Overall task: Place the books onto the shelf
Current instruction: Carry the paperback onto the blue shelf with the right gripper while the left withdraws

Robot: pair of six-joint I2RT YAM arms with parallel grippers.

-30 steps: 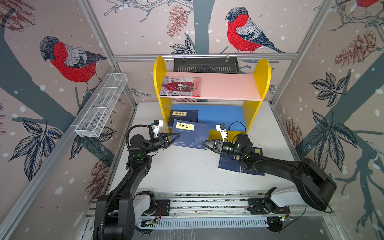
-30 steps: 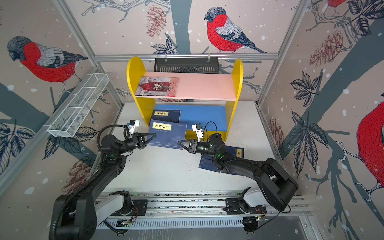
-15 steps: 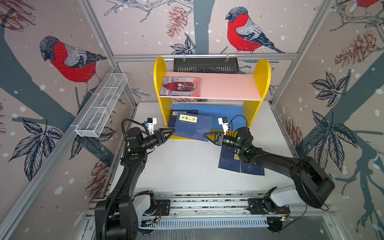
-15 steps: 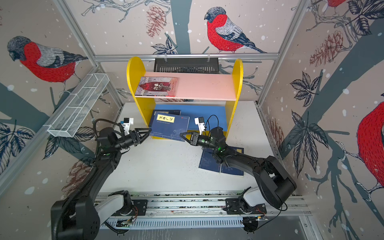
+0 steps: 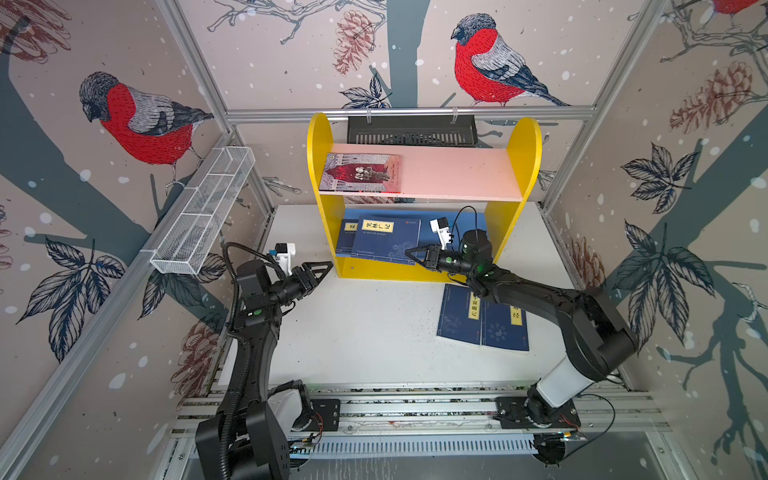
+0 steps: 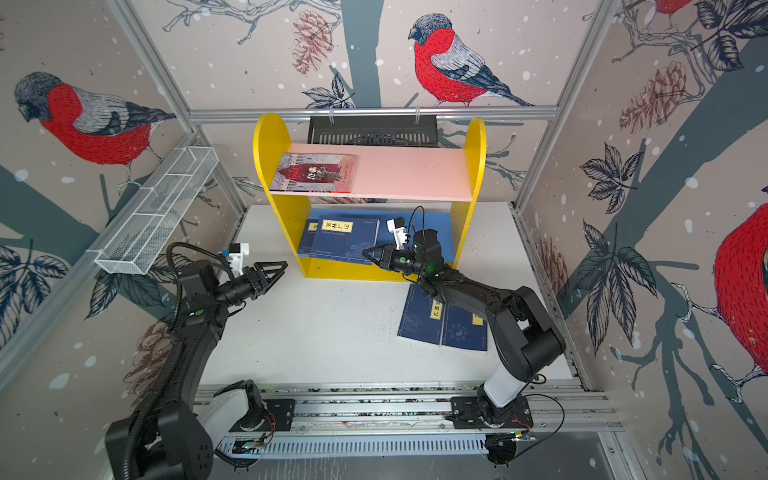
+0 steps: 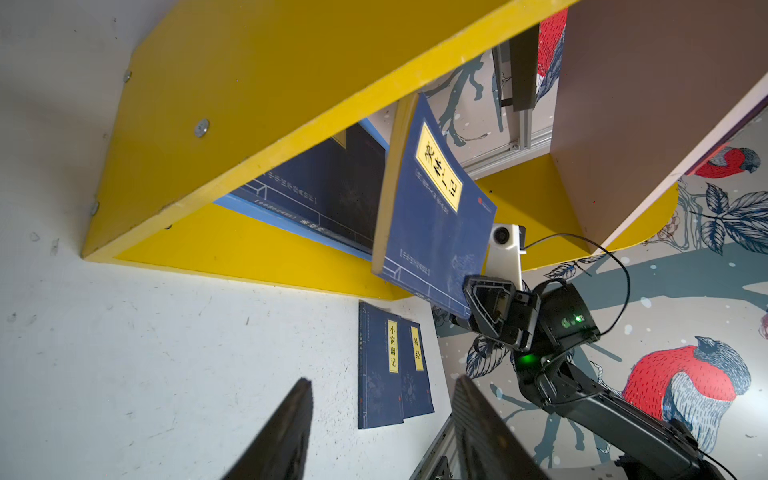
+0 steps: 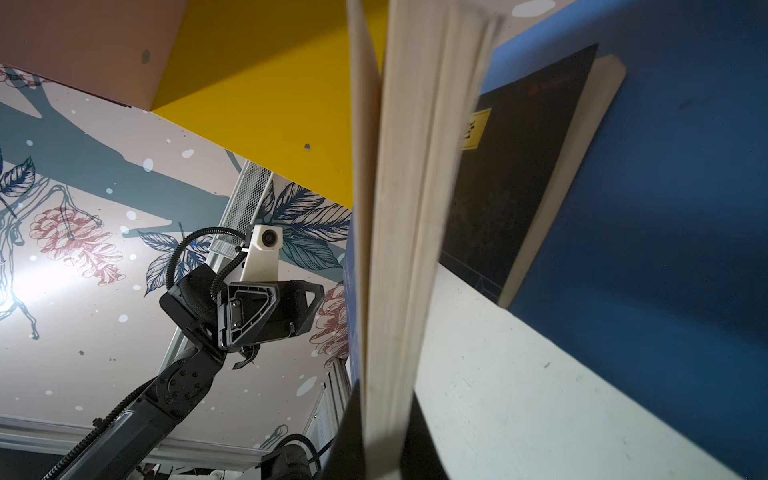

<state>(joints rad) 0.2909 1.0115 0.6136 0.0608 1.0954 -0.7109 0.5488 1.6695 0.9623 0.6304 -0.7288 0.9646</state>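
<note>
Left end effector [image 5: 325,267] has released and backed away from the shelf [image 5: 318,166].
In both top views the right end effector [image 5: 412,252] alone clamps the navy book [image 5: 386,241] over the blue lower board [image 6: 446,222]. The left wrist view shows it tilted, and the right wrist view shows its pages pinched. Two books [image 5: 482,322] wait on the worktop [image 5: 365,332].

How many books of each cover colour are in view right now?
Navy books with yellow labels: 4
Grey-and-red illustrated book: 1
Total: 5

小窗幽记 book [image 7: 380,374], 易经 book [image 7: 417,386], 笑林广记 book [image 7: 432,232]
</note>
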